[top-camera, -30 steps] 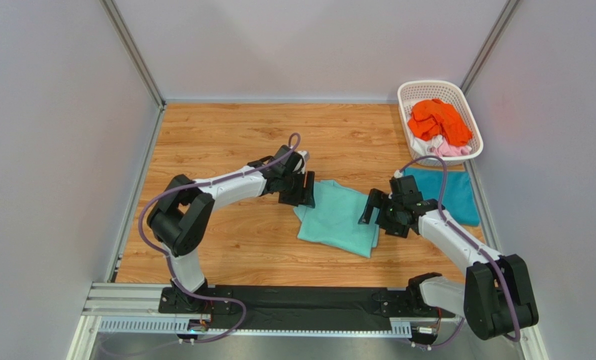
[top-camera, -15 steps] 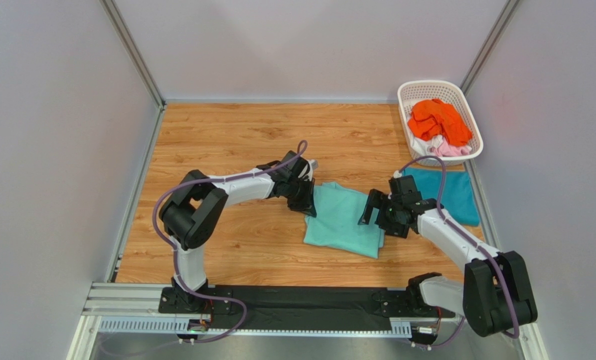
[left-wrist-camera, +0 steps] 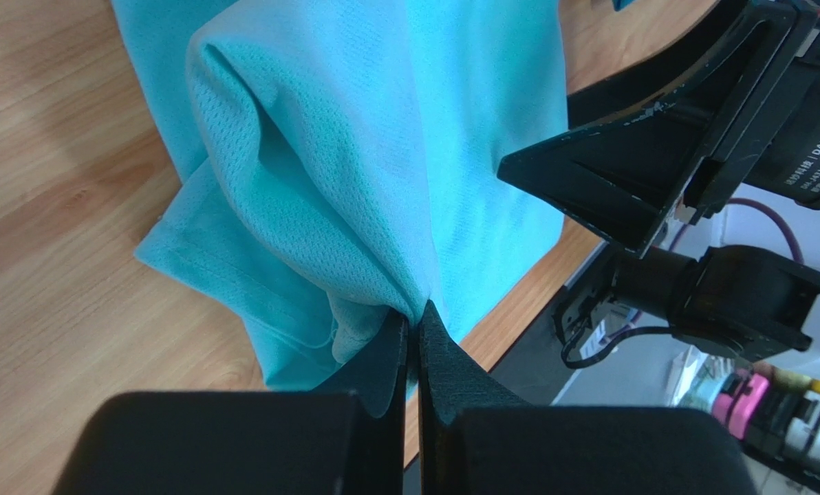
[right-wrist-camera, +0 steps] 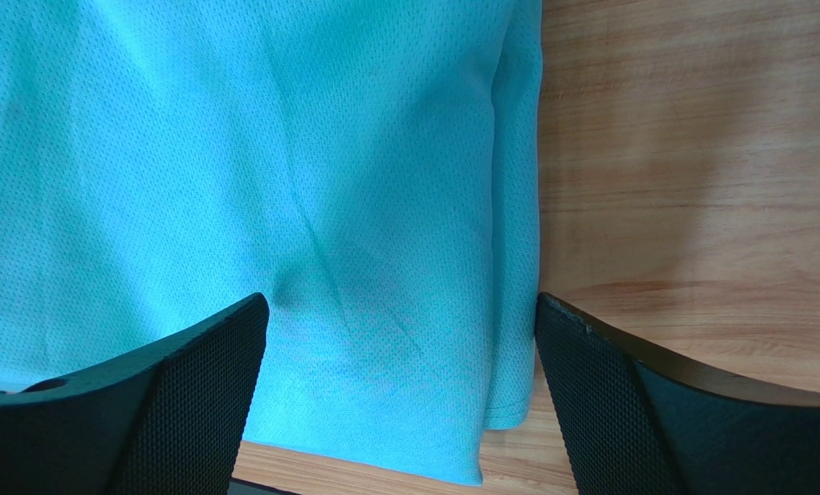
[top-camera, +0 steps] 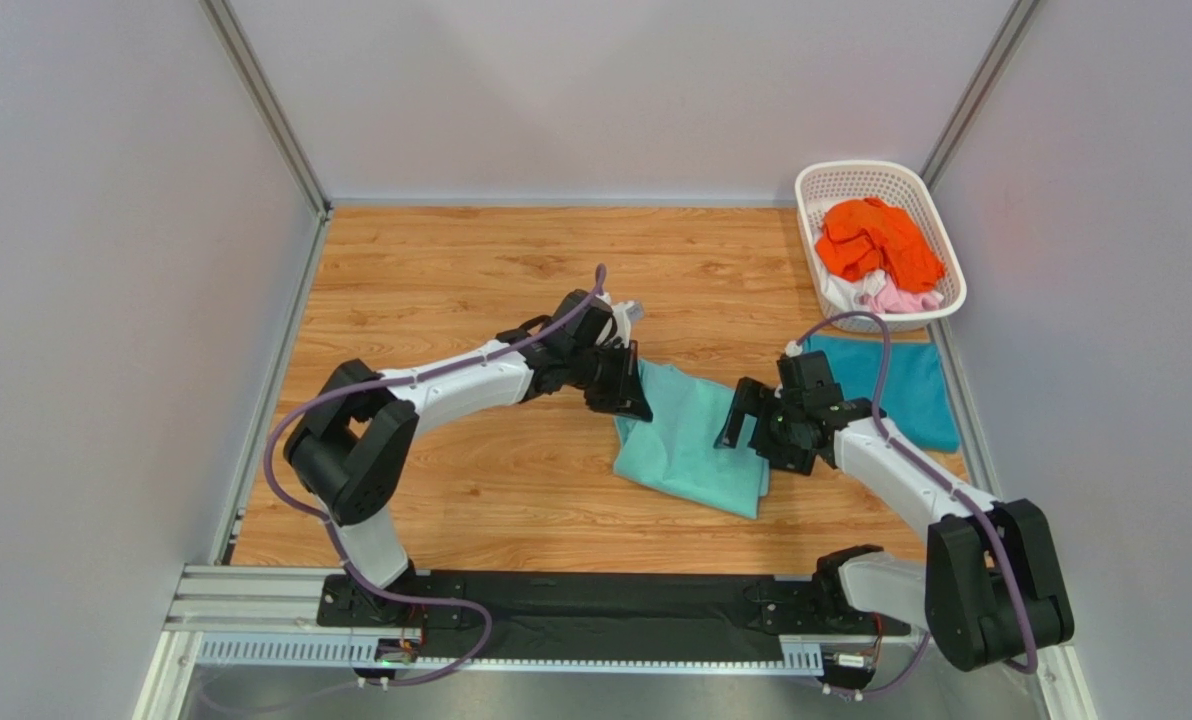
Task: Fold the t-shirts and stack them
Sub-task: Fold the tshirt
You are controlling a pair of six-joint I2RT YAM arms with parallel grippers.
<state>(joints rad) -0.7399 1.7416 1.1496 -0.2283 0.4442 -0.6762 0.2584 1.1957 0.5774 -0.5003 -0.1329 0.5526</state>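
Your left gripper (left-wrist-camera: 416,320) is pinched tight on a fold of the mint green t-shirt (left-wrist-camera: 404,134). The cloth rises into the jaws and drapes away in front of them, its lower hem bunched on the wooden table (top-camera: 437,285) just off to one side. Your right gripper (right-wrist-camera: 399,309) hovers with its jaws spread wide and holds nothing. The shirt's far edge lies directly beneath it, one finger over cloth and the other over bare wood.

By my reading you are partway through. Behind your right gripper, on its outer side, the teal blue t-shirt (top-camera: 895,387) lies flat as a neat rectangle and looks finished. The mint one is partly folded and not yet stacked on it. Further out past the teal one, the white basket (top-camera: 820,188) holds the orange t-shirt (top-camera: 873,240) on top, with pink (top-camera: 906,300) and white (top-camera: 843,293) cloth showing under it, none of it folded.

The only legible writing is "DAMIAO" on the right arm's motor housing (left-wrist-camera: 812,155), seen from your left wrist. The second line below it has "DC" and is cut off.
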